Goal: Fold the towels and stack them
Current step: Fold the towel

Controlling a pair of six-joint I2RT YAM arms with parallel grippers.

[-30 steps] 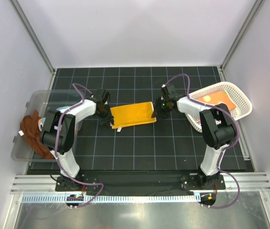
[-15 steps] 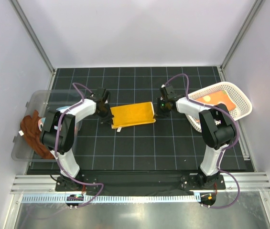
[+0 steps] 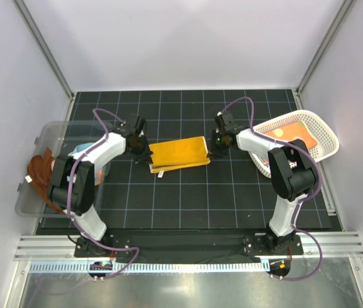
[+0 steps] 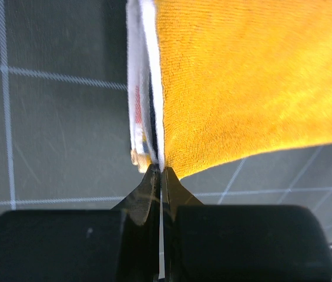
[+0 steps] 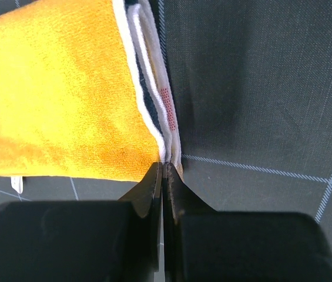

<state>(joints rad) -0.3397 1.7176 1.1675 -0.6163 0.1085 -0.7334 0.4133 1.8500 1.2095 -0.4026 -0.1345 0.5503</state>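
Note:
A folded yellow-orange towel [image 3: 178, 154] with a white hem lies in the middle of the black grid mat. My left gripper [image 3: 144, 153] is shut on its left end. In the left wrist view the jaws [image 4: 157, 171] pinch the white-edged corner of the towel [image 4: 242, 88]. My right gripper [image 3: 211, 149] is shut on the right end. The right wrist view shows that gripper [image 5: 164, 165] pinching the hem at a corner of the towel [image 5: 54, 106]. A rust-brown towel [image 3: 40, 176] lies in the left bin. A red-orange towel [image 3: 288, 133] lies in the basket.
A clear plastic bin [image 3: 46, 138] stands at the left edge of the mat, with a light blue cloth [image 3: 83, 151] in it. A white perforated basket [image 3: 326, 131] stands at the right. Grey walls close in the back and both sides.
Both grippers have gone from open to shut on the ends of the yellow-orange towel. The left arm has shifted a little, and the towel's left end has moved slightly with it.

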